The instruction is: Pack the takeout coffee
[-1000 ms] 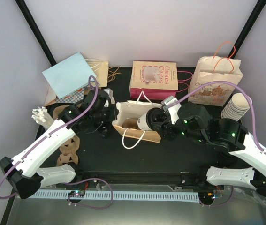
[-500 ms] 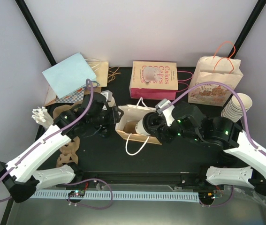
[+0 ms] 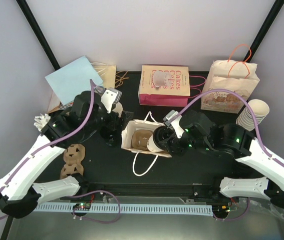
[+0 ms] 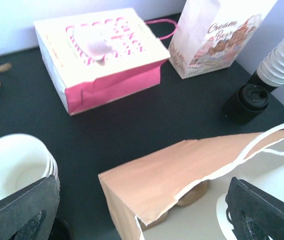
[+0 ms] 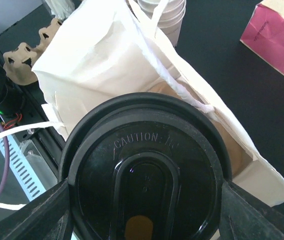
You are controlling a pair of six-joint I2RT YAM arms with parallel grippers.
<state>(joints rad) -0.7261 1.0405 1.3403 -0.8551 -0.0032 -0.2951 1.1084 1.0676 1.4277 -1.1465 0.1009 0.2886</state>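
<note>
On the left side of the desk [image 3: 192,170], the left pincer [image 4: 142,212] has just let go of the paper bag [image 3: 137,131] and now stands wide, with the bag's edge loose below its fingers. At the bag's right rim, the takeout coffee [image 3: 154,144] has come further over the mouth, clamped in the right pincer [image 3: 165,139]. I judge the bag must now stay open by itself

Black table [image 3: 106,165]: pink bag [image 3: 164,85] 12 o'clock, printed bag [image 3: 230,87] 2, blue bag [image 3: 73,80] 10, white bag [image 3: 129,136] centre, carriers [image 3: 73,161] 8.
</note>
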